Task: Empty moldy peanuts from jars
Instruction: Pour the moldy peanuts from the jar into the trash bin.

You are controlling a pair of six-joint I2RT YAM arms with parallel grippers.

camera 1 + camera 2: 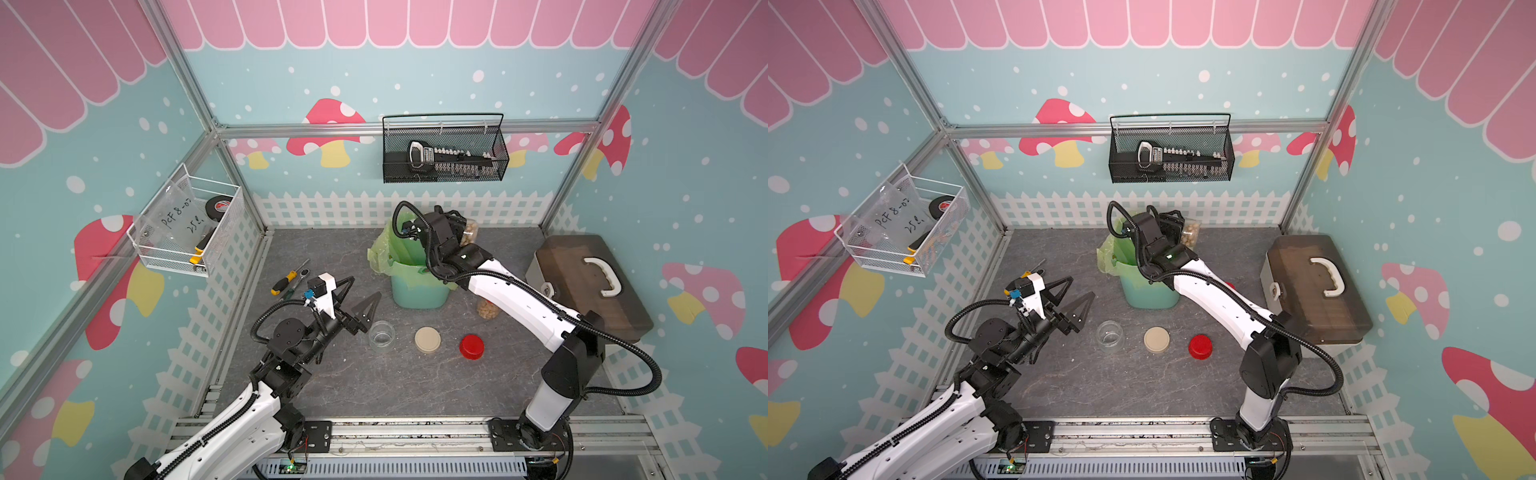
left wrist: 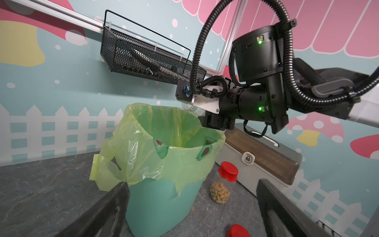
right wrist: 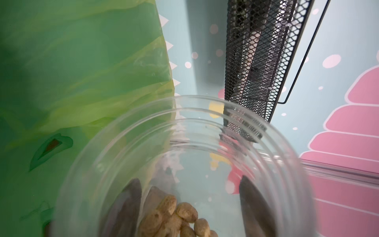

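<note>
**1. Room.** The tabletop (image 1: 415,386) is a grey, stone-patterned slab inside an aluminium frame (image 1: 249,132). The walls are teal with mushrooms, a white picket-fence band low down and a pink awning on top. A black mesh basket (image 1: 399,166) hangs on the far wall (image 1: 291,75). A white wire basket (image 1: 224,232) hangs on the left wall (image 1: 62,187). A brown-lidded case (image 1: 582,299) stands at the right edge, and a screwdriver (image 1: 284,283) lies at the far left.

**2. Surface.** A teal bin (image 1: 419,293) lined with a green bag (image 1: 384,253) stands at far centre. On its near side, from left to right, are an empty jar (image 1: 381,336) (upright, lidless), a beige lid (image 1: 427,340) and a red lid (image 1: 471,346). A capped jar (image 2: 222,184), part-filled with moldy peanuts (image 2: 219,195), stands just right of the bin, partly under my right arm (image 1: 519,307).

**3. My left gripper** (image 1: 366,285). The jaws are wide apart and hold nothing. They are near the empty jar, to its far left.

**4. My right gripper** (image 1: 455,226). The jaws are clamped on the held jar (image 3: 184,143), which is lidless and tilted above the bin's far right rim. More moldy peanuts lie at its base end, between my jaws.
</note>
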